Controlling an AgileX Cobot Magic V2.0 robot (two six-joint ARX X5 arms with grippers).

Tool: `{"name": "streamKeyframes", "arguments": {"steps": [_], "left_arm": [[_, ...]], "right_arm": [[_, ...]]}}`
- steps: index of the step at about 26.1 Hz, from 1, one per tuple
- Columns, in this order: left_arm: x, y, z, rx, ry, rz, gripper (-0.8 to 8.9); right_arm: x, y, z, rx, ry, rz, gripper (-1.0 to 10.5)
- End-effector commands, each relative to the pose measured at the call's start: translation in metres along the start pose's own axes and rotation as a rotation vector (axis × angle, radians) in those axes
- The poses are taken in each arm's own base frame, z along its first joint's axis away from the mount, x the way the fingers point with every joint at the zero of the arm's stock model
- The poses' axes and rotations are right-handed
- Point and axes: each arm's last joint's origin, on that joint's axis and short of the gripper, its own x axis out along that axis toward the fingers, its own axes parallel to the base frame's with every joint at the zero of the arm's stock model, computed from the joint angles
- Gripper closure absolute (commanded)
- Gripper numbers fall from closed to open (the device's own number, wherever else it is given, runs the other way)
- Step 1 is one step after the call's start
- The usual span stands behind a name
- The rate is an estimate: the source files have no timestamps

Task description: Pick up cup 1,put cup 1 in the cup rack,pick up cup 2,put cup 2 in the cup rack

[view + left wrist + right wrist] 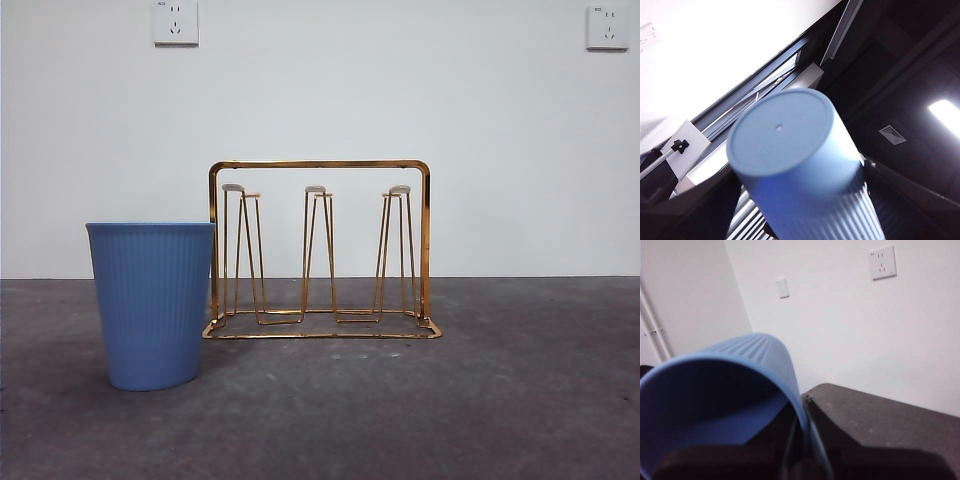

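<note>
Closest to the right wrist lens, a tilted cup (715, 405) is seen mouth-on, its thin wall pinched at the rim by the right gripper (802, 440), one jaw inside and one outside. In the left wrist view a raised cup (790, 165) is shown base-first against the ceiling; the left gripper is hidden behind it, so its grip cannot be told.

Neither arm is shown in the front view. There a standing cup (152, 305) is found upright on the table (520, 400), nearer than the cup rack (320, 250) and at its 9 o'clock, apparently just apart. All six prongs are bare.

The cups are judged light, stiff ribbed plastic, with a little flex at the rim. The ribs should limit slipping, so the rim or mid-wall is best taken.

Two sockets (175, 22) are seen on the far wall at 11 and 1 o'clock.
</note>
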Motion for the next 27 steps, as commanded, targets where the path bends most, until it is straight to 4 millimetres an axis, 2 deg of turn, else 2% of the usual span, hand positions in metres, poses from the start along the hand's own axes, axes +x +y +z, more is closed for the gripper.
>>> {"name": "streamKeyframes", "arguments": {"steps": [1,5,18,20,23,27], "left_arm": [[0.0011,-0.0033,0.0004,0.045,0.004,-0.026,7.65],[0.0011,-0.0032,0.0004,0.049,0.004,-0.026,8.25],[0.0011,-0.0021,-0.0004,0.07,0.017,-0.017,8.21],[0.0011,-0.0021,-0.0004,0.071,0.017,-0.017,8.21],[0.0009,-0.0017,0.0004,0.073,0.015,-0.015,8.21],[-0.0004,0.0003,0.0043,0.083,0.011,-0.008,8.21]], "right_arm": [[0.0062,-0.0042,-0.0089,0.008,0.058,-0.033,9.6],[0.006,-0.0046,-0.0113,0.009,0.082,-0.037,9.6],[0.0052,-0.0053,-0.0163,0.024,0.132,-0.046,9.4],[0.0046,-0.0053,-0.0169,0.026,0.14,-0.048,8.9],[0.0024,-0.0046,-0.0168,0.027,0.146,-0.046,7.5],[-0.002,-0.0033,-0.0171,0.032,0.16,-0.048,7.5]]}}
